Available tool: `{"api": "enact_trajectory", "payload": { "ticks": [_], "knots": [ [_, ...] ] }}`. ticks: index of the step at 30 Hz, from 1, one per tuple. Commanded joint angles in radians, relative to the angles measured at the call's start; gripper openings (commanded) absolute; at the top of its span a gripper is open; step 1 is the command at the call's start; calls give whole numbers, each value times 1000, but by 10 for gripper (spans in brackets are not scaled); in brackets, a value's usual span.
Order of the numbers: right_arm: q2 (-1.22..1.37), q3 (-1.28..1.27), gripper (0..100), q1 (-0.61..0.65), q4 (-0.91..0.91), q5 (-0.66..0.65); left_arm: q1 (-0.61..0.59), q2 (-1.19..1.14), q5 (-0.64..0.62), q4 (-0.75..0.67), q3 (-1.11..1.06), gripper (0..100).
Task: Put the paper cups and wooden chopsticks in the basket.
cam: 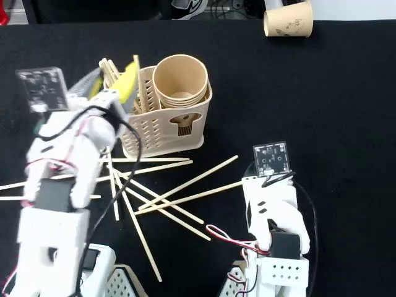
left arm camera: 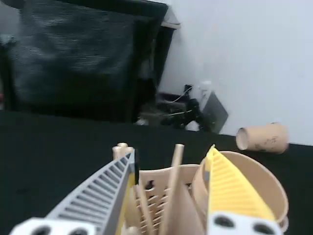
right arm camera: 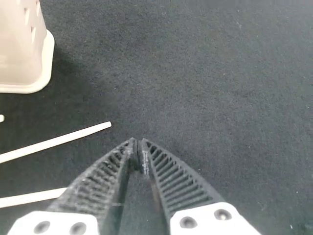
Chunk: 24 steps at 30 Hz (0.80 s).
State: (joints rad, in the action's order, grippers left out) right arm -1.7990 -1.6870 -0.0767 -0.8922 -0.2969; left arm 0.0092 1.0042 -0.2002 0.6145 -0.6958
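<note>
Fingers [left arm camera: 230,191] of the left gripper [left arm camera: 172,155] apart, yellow-faced, straddling the upright wooden chopsticks [left arm camera: 175,171] that stand in the cream slotted plastic basket [cam: 162,127]. One stick stands in the gap; cannot tell whether either finger touches it. Just beside those sticks, a stack of tan paper cups [cam: 179,80] sits mouth-up in the basket's other compartment.

On the black table cover [cam: 334,124] in front of the basket, loose wooden chopsticks [cam: 185,198] lie crossed and fanned between the two arms. A few poke out from under the left arm.

Near those loose sticks the right gripper [right arm camera: 138,147] hangs low over the cover, fingers pressed together at the tips, nothing between them.

At the table's far edge a single tan paper cup [cam: 288,21] lies on its side, well apart from the basket.
</note>
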Motion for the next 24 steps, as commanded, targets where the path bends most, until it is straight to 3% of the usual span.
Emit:
{"api": "enact_trajectory", "payload": {
  "ticks": [1,6,13,19,24],
  "knots": [
    [-65,4,15,-14,-3,-9,-150,6,89,433,357,234],
    [-65,4,15,-14,-3,-9,-492,-143,123,712,524,238],
    [-65,2,15,-12,-3,-9,-929,-526,124,773,489,239],
    [-65,2,15,-9,-3,-9,-1000,-911,106,763,478,239],
    [-68,2,15,-9,-15,-11,-1029,-1092,-78,603,466,239]
  ]
}}
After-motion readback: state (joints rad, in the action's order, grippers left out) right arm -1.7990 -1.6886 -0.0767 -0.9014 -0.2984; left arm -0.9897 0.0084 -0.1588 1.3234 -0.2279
